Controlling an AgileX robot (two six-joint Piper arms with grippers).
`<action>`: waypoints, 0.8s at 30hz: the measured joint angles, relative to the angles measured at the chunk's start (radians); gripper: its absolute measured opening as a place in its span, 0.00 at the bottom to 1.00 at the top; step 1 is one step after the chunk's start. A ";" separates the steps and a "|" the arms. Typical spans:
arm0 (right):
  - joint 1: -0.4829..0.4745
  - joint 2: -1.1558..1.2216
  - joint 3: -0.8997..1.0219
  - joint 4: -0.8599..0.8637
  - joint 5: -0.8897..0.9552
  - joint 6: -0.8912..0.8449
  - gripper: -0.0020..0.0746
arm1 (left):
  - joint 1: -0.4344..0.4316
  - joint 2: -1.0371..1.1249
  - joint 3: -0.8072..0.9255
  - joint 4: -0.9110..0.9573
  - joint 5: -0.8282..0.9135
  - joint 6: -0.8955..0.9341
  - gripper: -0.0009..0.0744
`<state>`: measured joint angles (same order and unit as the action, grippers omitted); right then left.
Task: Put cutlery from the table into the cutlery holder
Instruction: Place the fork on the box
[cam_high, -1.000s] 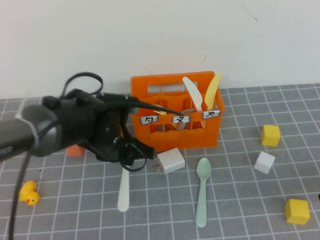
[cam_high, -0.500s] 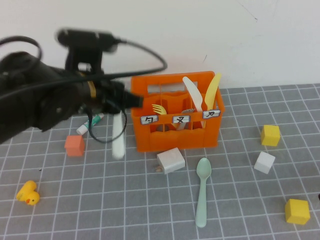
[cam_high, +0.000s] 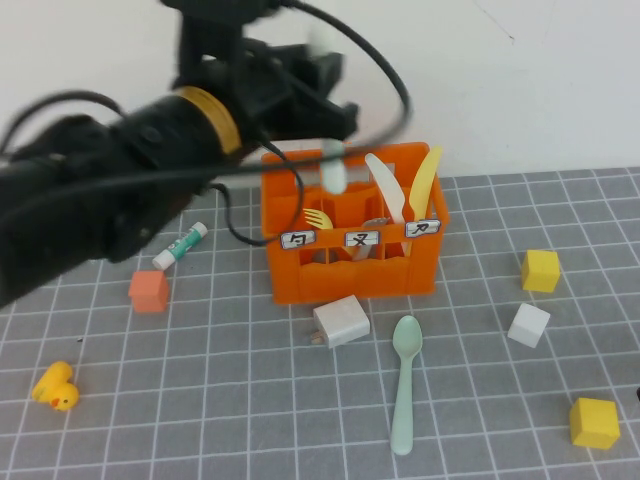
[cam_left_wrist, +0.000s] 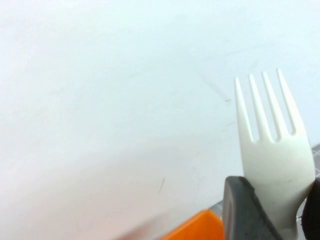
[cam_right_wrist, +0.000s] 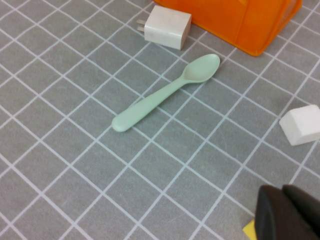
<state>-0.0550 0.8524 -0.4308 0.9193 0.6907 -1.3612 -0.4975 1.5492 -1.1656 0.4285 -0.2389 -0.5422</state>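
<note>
The left pincer (cam_left_wrist: 272, 212), low over the counter (cam_high: 200, 400) in front of the orange crate (cam_high: 350, 270) a second ago, now sits high above the crate's rear left. The cream-white fork (cam_left_wrist: 272, 150) it clamps has left the counter and hangs over the crate's left compartments, handle down.

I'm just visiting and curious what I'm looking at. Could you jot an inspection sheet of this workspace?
Surface: grey tiled table, white grout lines.
Job's things: white fork held above the orange crate; green spoon lies flat in front of it.
Clutter: white and yellow knives and a small yellow fork in the crate; charger, duck, glue stick, orange, white and yellow blocks.
Grippers: left gripper shut on the fork, over the crate; right gripper well above the table, off to the right of the spoon.
Cables: black cable loops off the left arm.
Surroundings: plain white wall.
</note>
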 joint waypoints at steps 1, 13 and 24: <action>0.000 0.000 0.000 0.000 0.000 0.000 0.02 | 0.000 0.015 0.000 0.015 -0.035 0.016 0.30; 0.000 0.000 0.000 0.000 0.000 -0.006 0.02 | 0.000 0.232 0.000 0.014 -0.335 0.236 0.30; 0.000 0.000 0.010 0.000 0.000 -0.010 0.02 | 0.000 0.393 0.000 -0.271 -0.506 0.522 0.30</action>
<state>-0.0550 0.8524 -0.4209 0.9193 0.6907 -1.3708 -0.4975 1.9422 -1.1656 0.1573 -0.7446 -0.0202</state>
